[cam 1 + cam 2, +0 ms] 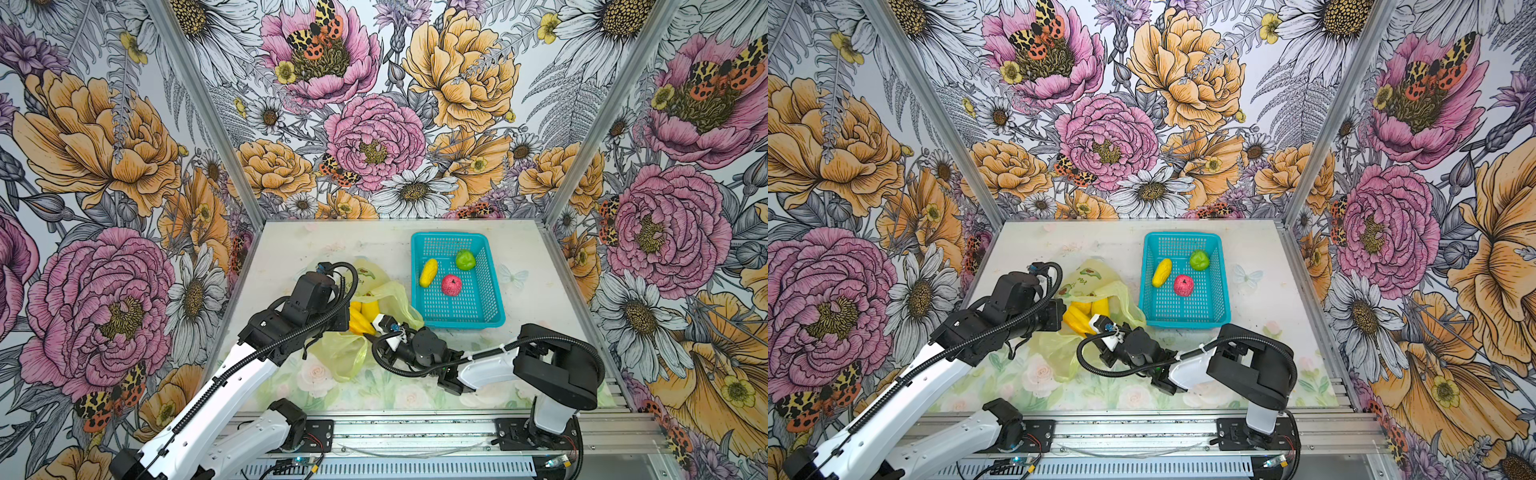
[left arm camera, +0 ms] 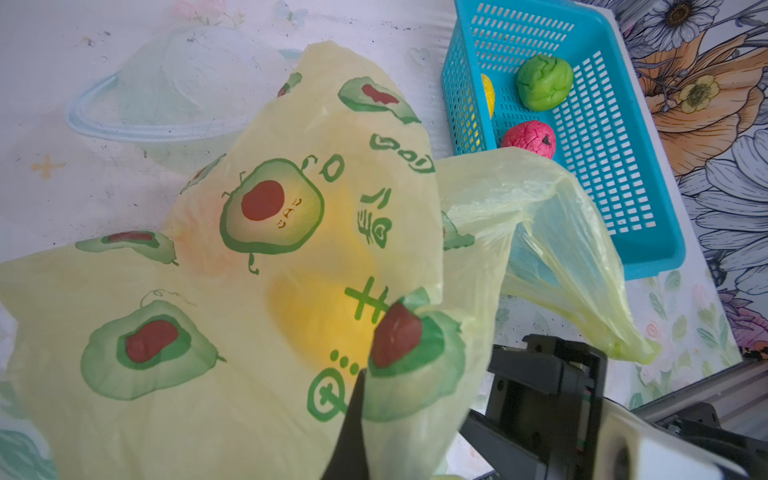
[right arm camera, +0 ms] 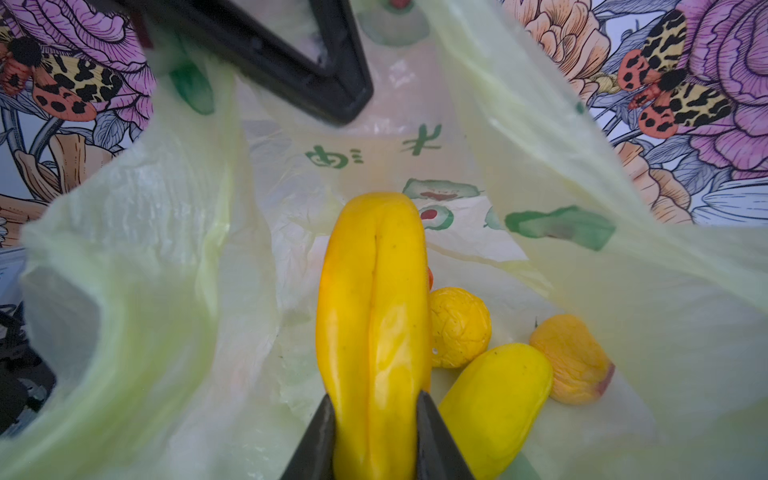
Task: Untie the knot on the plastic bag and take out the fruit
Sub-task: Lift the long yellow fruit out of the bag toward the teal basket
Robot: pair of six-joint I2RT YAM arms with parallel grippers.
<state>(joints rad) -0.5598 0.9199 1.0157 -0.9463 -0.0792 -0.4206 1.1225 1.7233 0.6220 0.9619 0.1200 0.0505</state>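
The yellow-green plastic bag (image 1: 384, 293) (image 1: 1090, 276) lies left of centre with its mouth gaping open; the knot is out of view. My left gripper (image 2: 365, 399) is shut on a fold of the bag's printed film (image 2: 266, 257) and holds it up. My right gripper (image 3: 376, 411) reaches into the mouth and is shut on a yellow banana bunch (image 3: 374, 299), which shows in both top views (image 1: 360, 319) (image 1: 1079, 316). More fruit lies inside the bag: a lemon (image 3: 457, 328), another smooth yellow piece (image 3: 494, 403) and an orange-yellow mango (image 3: 573, 365).
A teal perforated basket (image 1: 494, 318) (image 1: 1223, 320) stands right of the bag and holds a yellow fruit (image 1: 428, 272), a lumpy green one (image 1: 465, 259) and a pink-red one (image 1: 451, 285). Flowered walls close in three sides. A metal rail runs along the front edge.
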